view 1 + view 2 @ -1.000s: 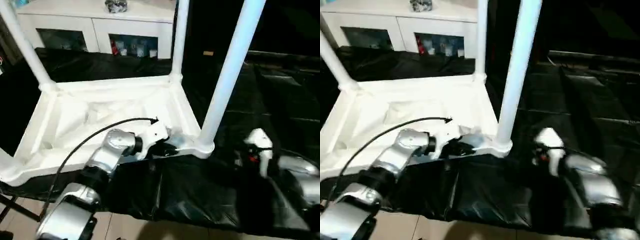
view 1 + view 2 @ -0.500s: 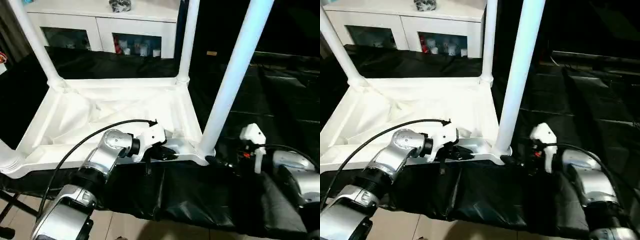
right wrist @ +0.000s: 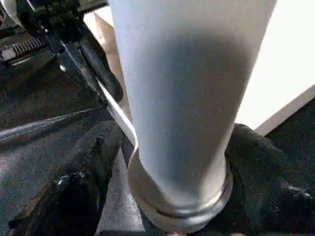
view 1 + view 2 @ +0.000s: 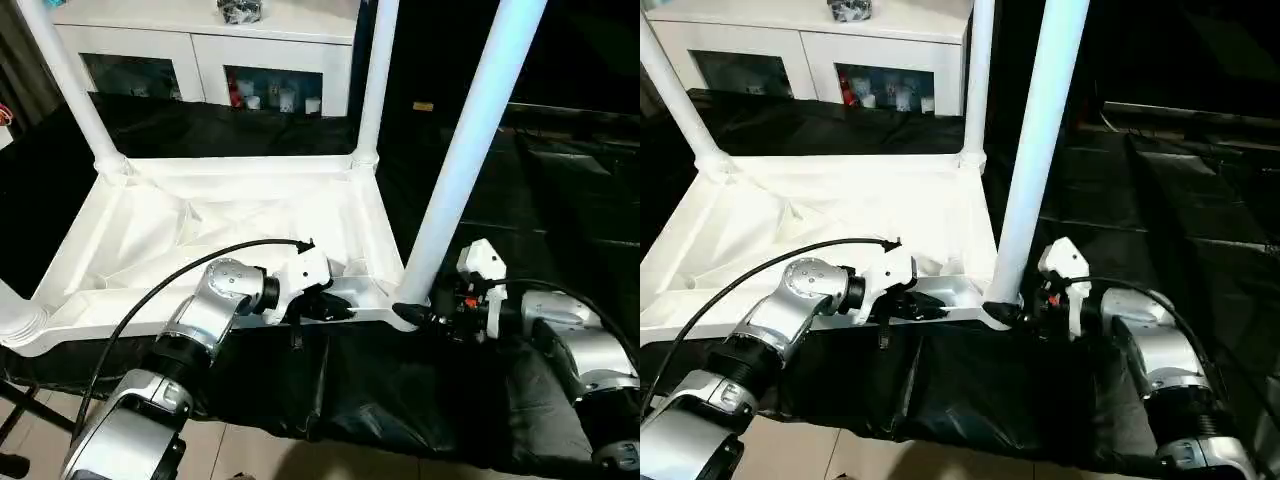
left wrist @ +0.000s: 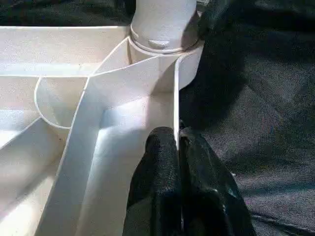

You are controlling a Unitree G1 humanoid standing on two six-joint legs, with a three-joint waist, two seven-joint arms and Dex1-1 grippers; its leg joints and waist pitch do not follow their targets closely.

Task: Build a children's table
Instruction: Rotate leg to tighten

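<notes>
So the children's table is flipped upside down on the black desk, legs sticking up. Left pincer is clamped tight on the thin rim near the front corner socket. Right pincer sits wide around the base of that corner's leg.

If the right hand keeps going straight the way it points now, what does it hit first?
The near-right table leg, low down by its corner socket. The right hand points at it, one finger on each side of the tube, so the leg seems to sit between them already, though contact is unclear.
</notes>
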